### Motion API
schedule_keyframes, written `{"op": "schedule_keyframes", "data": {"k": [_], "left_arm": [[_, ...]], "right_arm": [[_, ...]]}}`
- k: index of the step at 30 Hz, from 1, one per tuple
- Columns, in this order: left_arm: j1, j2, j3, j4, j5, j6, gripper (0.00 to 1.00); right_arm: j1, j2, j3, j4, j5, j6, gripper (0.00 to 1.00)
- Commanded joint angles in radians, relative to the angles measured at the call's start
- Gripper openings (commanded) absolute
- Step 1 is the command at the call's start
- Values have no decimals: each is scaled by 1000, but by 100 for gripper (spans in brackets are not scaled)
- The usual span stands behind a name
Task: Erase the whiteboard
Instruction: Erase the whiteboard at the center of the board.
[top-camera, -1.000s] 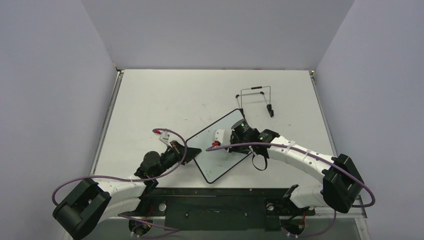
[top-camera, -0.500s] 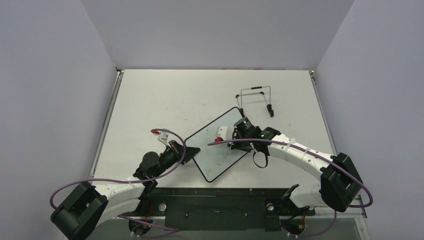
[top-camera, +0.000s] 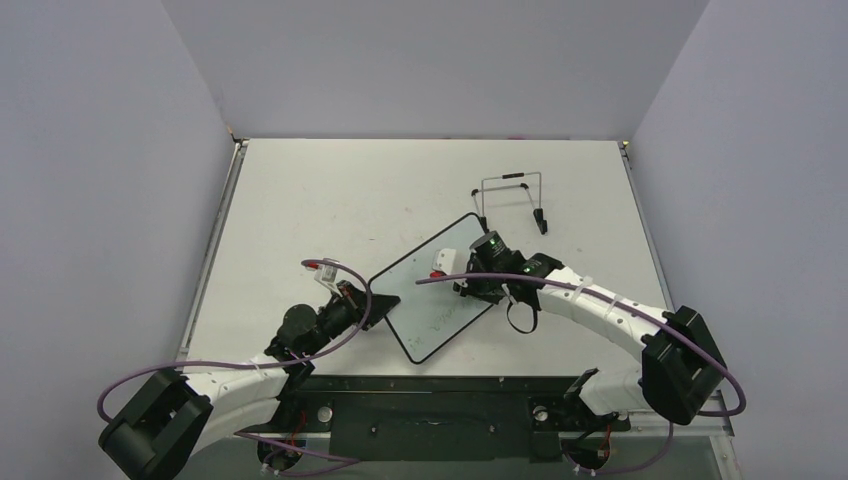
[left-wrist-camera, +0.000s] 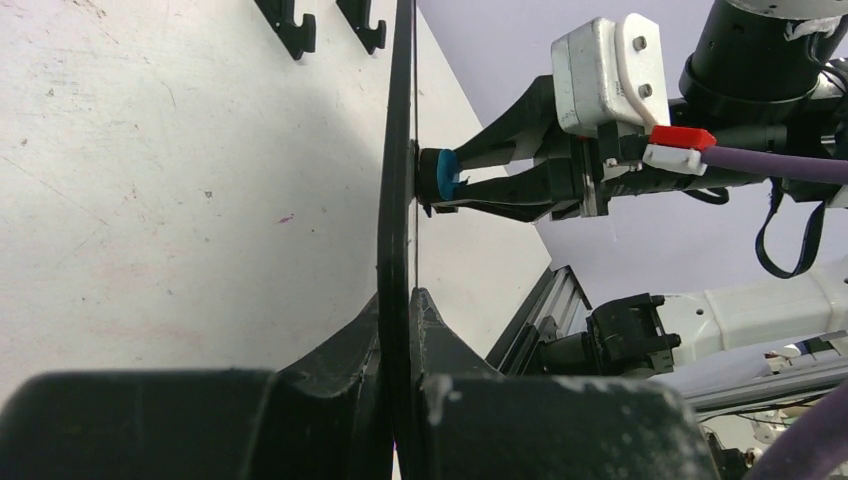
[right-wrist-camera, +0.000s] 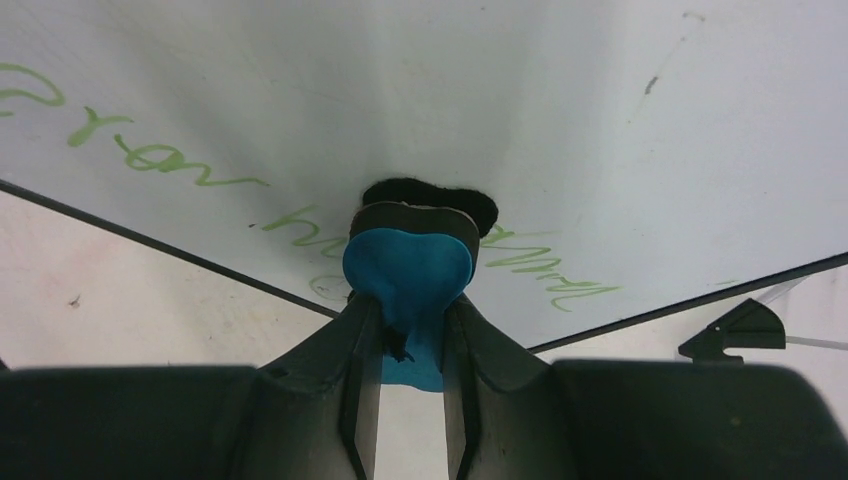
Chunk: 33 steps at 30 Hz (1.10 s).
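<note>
The small rectangular whiteboard with a thin black rounded-corner frame (top-camera: 428, 312) sits over the middle of the pale desk (top-camera: 330, 200), nearer its near edge than its far edge. It is turned like a diamond, with 1 corner aimed at the far edge.

The board looks thin, flat and stiff, and probably light. Its glossy face is likely slick, so the black frame is the sensible place to take hold. The left tool (left-wrist-camera: 398, 312) does this: its 2 fingers are pressed together on the rim at the board's short lower-left side, and the left wrist view shows the board edge-on between them. A hold on 1 side of a light panel may let it pivot or flex under sideways pressure, so strokes should run toward that grip, not across it.

The right tool (right-wrist-camera: 410, 292) is clamped on a small blue eraser with a black felt pad (right-wrist-camera: 408, 262), and the pad presses against the white face.

The surface is mostly clean white with a few faint specks. Thin green handwriting (right-wrist-camera: 165, 160) runs in looping lines on both sides of the eraser, close to the board's lower edge in the right wrist view, so erasing seems unfinished.

A bent wire stand with black tips (top-camera: 510, 196) rests toward the far right of the desk, apart from the board.
</note>
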Motion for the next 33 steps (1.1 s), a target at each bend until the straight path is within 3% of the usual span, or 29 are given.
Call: {"op": "schedule_keyframes", "data": {"k": [1,6,8,10,14,19,29,33], "left_arm": [[-5,-36,27,170,38,12,0],[-4,-24,32,168,47,30,0],[-7,-24,28,168,51,44,0],[-11,-26,26,155,47,65,0],[-15,-40,26,110,34,95,0],[-20,-42,32,103,25,106,0],[-38,0,44,128,-3,82,0],[-39,-16,47,91,-9,98,0]], "right_arm": [[32,-34,-7,12,-94,-28,0],[82,-14,16,-22,-107,-47,0],[42,-13,38,-11,-101,-3,0],[-71,-42,52,-21,-194,26,0],[-153,-137,29,-22,-304,21,0],[-151,-122,11,20,-200,39,0],[103,-11,-7,19,-1,-37,0],[69,7,-9,64,138,9,0]]}}
